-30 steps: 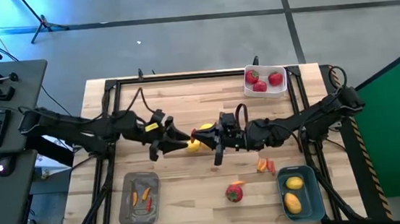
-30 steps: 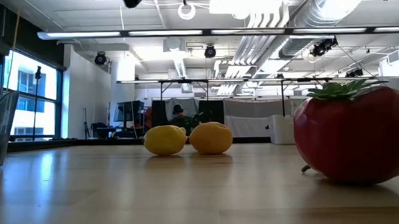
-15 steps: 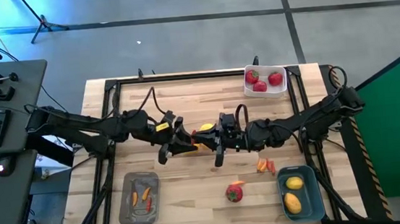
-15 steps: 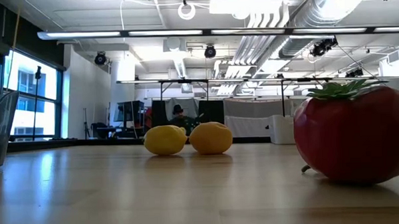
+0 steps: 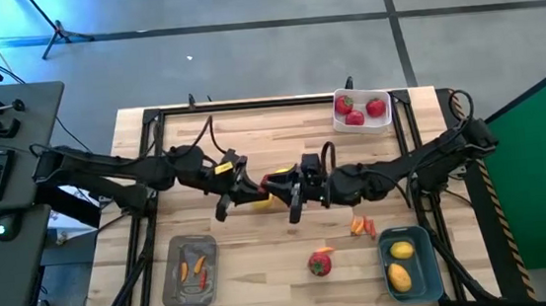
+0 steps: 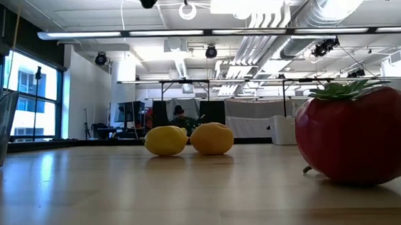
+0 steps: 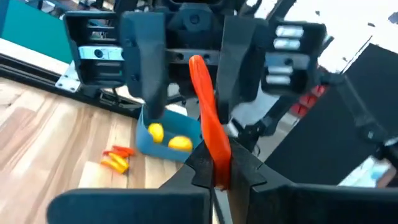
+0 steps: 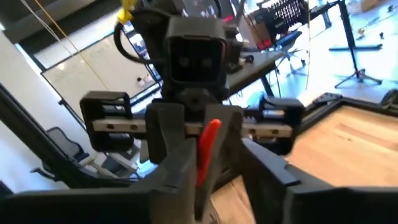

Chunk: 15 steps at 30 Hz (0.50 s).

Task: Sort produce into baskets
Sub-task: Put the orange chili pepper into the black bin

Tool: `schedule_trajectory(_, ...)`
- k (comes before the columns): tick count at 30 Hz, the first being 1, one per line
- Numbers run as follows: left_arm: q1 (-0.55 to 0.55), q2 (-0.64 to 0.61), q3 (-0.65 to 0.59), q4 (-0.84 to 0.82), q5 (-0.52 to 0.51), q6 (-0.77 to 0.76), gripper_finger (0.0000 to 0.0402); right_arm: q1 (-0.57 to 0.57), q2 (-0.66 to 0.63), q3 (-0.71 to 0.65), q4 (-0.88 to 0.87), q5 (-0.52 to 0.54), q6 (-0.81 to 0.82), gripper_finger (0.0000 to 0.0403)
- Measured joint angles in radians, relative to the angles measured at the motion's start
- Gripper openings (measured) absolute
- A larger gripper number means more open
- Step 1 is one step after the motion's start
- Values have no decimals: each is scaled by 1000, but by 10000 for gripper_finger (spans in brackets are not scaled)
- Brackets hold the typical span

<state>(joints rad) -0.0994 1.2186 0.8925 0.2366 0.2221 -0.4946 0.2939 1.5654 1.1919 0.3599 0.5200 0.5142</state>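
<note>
Both grippers meet over the middle of the table, tips facing each other. My left gripper (image 5: 254, 190) reaches in from the left, and in the left wrist view its fingers are closed on the lower end of a thin orange-red pepper (image 7: 210, 137). That pepper stands up between the fingers of my right gripper (image 5: 291, 193), which faces it head-on. Those right fingers (image 7: 147, 59) stand apart on either side of the pepper's upper end; I cannot tell whether they touch it. The right wrist view confirms the same: the pepper rises between the right arm's own spread fingers, with the left gripper directly behind it.

Beneath the meeting point a yellow lemon and an orange-coloured fruit lie side by side on the wooden table (image 5: 263, 263), touching or nearly so in the low view.

A round red fruit with a green top (image 5: 319, 263) lies loose near the front edge, between the grey tray and the blue-teal tray. Three small peppers (image 5: 362, 226) lie just beside the blue-teal tray (image 5: 409, 265), which holds two lemons. The white tray (image 5: 363, 126) at the far right corner holds three red fruits. The flat grey tray (image 5: 175, 280) at front left holds three peppers.
</note>
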Motion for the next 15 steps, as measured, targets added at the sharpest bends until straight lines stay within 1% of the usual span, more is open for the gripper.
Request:
schedule_trajectory(4,0,-56,1,-147,32,52,3,0,-2,0,-63,-8,2,167)
schedule_trajectory(9,-26,-152,1,-362,38,28,2,-9,-2,-1,-121,-24,7,209)
schedule_trajectory(12,-67,-212,1,-494,37,-23,2,-32,-2,-1,-156,-87,1,223)
schedule_trajectory(15,-146,-261,1,-628,11,-105,1,-61,-2,-1,-247,-194,9,227)
